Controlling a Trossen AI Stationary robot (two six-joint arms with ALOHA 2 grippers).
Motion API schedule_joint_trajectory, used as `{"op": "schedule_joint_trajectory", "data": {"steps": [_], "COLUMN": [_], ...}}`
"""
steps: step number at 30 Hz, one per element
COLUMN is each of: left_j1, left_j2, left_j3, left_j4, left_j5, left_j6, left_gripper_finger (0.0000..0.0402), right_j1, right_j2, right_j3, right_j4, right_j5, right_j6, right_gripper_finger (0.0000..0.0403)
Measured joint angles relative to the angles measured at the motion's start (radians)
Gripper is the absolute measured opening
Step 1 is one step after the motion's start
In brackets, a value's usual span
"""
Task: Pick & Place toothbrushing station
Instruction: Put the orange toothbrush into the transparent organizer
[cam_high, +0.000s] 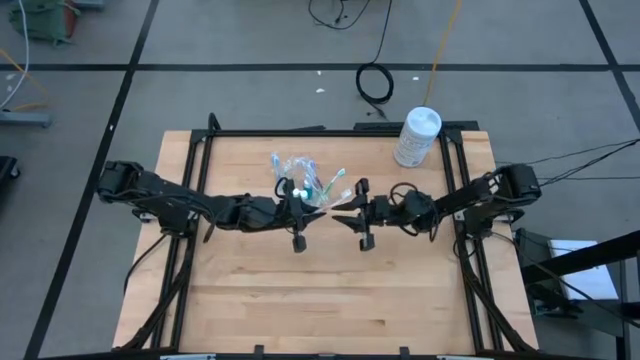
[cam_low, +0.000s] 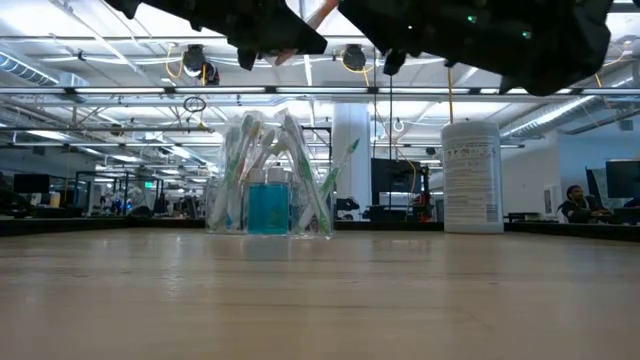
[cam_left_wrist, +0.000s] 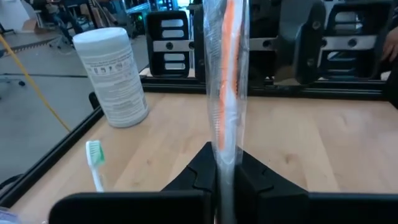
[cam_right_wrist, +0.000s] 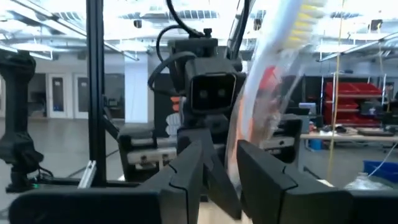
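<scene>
The clear cup (cam_high: 298, 172) stands on the table's far middle, holding several toothbrushes and a blue tube (cam_low: 268, 205). My left gripper (cam_high: 316, 207) is just near of the cup, above the table, shut on an orange-handled toothbrush in a clear wrapper (cam_left_wrist: 227, 74). My right gripper (cam_high: 340, 212) faces it from the right. Its fingers (cam_right_wrist: 267, 180) are open and stand on either side of the same wrapped toothbrush (cam_right_wrist: 273, 68), whose yellow bristles point away. I cannot tell whether they touch it. My left gripper pinches the wrapped toothbrush's handle (cam_left_wrist: 225, 146) between its two fingers, near one end. The fingers reach level from the table's left and the brush runs on past them toward the right gripper. The brush is lifted clear of the table.
A white cylindrical canister (cam_high: 417, 136) stands at the table's far right corner. A green-bristled toothbrush (cam_left_wrist: 94, 163) sticks out of the cup toward the right. Black frame rails (cam_high: 455, 170) run along the table's sides. The near half of the wooden table (cam_high: 330, 300) holds nothing.
</scene>
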Motion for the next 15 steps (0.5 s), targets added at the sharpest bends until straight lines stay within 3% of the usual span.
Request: {"op": "schedule_joint_trajectory", "data": {"steps": [5,15], "left_j1": [0.000,0.000], "left_j2": [0.000,0.000], "left_j3": [0.000,0.000], "left_j4": [-0.012,-0.019], "left_j5": [-0.002,-0.005], "left_j6": [0.000,0.000], "left_gripper_finger": [0.0010,0.0014], "right_j1": [-0.001,-0.008], "right_j2": [0.006,0.006], "right_j3": [0.047,0.056], "right_j4": [0.001,0.004], "right_j5": [-0.052,-0.050], "right_j6": [0.025,-0.027], "right_gripper_finger": [0.0089,0.0088]}}
